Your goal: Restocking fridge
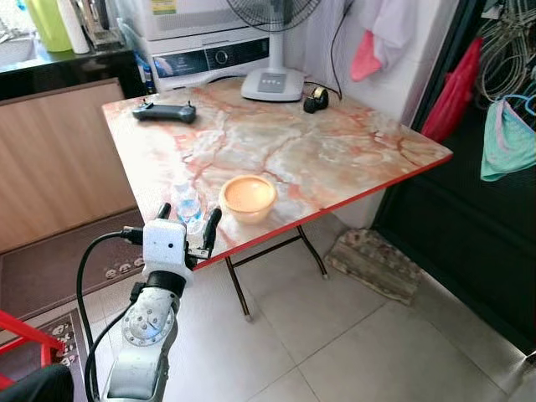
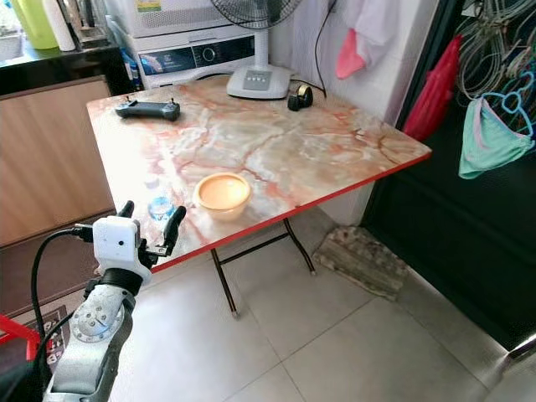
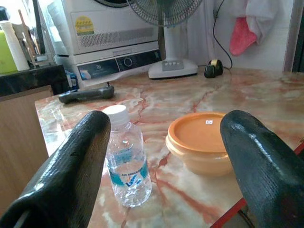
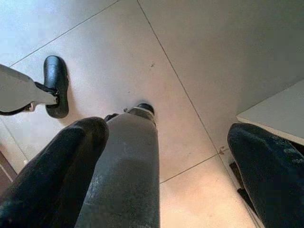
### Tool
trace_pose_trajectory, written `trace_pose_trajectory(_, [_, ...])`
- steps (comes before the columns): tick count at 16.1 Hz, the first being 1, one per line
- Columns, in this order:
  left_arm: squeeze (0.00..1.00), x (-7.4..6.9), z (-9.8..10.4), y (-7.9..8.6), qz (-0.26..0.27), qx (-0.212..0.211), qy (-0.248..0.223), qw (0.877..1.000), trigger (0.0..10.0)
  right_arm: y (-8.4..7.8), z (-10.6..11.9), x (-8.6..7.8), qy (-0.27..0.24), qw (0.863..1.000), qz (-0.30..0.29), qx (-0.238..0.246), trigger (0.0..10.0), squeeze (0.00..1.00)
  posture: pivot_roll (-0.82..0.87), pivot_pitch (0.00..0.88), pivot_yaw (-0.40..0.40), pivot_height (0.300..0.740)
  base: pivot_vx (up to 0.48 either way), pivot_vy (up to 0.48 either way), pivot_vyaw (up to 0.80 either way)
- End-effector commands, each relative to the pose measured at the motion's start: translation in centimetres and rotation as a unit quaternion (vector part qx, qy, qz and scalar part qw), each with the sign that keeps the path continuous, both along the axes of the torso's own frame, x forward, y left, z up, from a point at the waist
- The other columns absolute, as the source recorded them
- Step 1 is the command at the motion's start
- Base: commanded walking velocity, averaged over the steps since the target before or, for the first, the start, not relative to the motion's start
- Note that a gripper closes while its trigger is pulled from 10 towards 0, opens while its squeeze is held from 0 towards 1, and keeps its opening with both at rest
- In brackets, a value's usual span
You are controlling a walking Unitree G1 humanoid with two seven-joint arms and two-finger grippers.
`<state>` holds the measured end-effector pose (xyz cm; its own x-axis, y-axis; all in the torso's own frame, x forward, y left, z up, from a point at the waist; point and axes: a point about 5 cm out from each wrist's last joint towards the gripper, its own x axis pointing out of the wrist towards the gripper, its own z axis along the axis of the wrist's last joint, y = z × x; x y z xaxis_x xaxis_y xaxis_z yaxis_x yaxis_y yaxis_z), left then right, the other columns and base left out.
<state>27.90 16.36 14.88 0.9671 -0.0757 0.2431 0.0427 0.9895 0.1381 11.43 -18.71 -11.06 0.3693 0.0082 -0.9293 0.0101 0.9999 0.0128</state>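
Two glossy black fingers (image 3: 71,166) flank a ribbed clear plastic bottle (image 3: 126,161).

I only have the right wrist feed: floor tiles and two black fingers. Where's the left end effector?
Observer: The left end effector is raised at the table's near edge, fingers open, with the water bottle just beyond the fingertips.
Operator: Bottle upright?
Observer: Yes, standing with its white cap on, near the front corner.
Operator: Anything close to it?
Observer: An orange lidded bowl stands beside it, on the bottle's right, apart from it.
Operator: What else is on the table?
Observer: A dark handheld controller at the far left edge and a fan base at the back.
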Motion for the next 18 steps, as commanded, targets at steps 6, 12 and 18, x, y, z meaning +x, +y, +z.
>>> trace_pose_trajectory(6, [0.0, -0.8, 0.6, -0.5, -0.003, 0.002, 0.005, 1.0, 10.0, -0.4, 0.2, -0.1, -0.06, 0.994, -0.093, -0.02, 10.0, 0.0, 0.14, 0.0, -0.017, 0.74, 0.0, 0.0, 0.0])
trace_pose_trajectory(12, [0.0, -1.1, 1.4, -0.3, -0.004, 0.01, 0.003, 1.0, 10.0, -0.8, 0.1, -0.6, -0.052, 0.997, -0.055, -0.033, 10.0, 0.0, 0.14, 0.0, -0.029, 0.74, 0.0, 0.0, 0.0])
trace_pose_trajectory(18, [0.0, -0.6, 2.9, -0.9, -0.006, 0.016, -0.014, 1.0, 10.0, -0.7, 0.1, -0.6, -0.046, 0.998, -0.036, -0.007, 10.0, 0.0, 0.17, 0.0, -0.042, 0.74, 0.0, 0.0, 0.13])
